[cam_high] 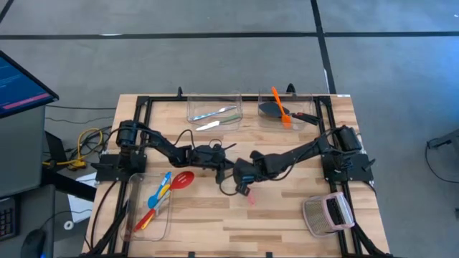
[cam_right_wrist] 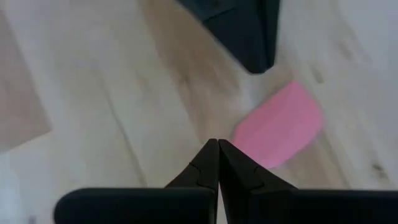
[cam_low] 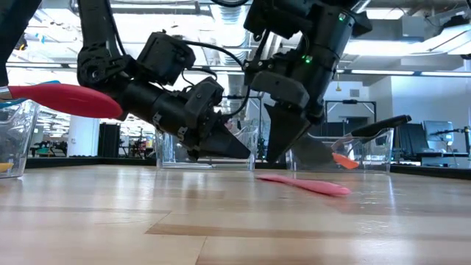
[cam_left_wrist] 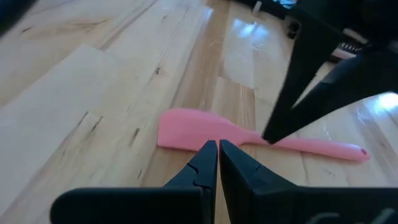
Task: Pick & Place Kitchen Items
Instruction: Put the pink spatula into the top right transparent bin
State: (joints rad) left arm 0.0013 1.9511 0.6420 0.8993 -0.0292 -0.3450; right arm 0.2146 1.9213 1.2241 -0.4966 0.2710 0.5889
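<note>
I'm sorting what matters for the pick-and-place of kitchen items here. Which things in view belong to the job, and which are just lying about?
Job:
pink spatula on the table;
red slotted spoon, in the left bin;
orange spatula;
black turner;
silvery cutlery;
left gripper and right gripper, both shut.

Lying about:
grey mesh object;
monitor.

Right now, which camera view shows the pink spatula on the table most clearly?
The left wrist view: the whole pink spatula lies there, blade and handle. The right wrist view shows only its blade. The low view sees it edge-on. In the high view it is a small pink mark.
</note>
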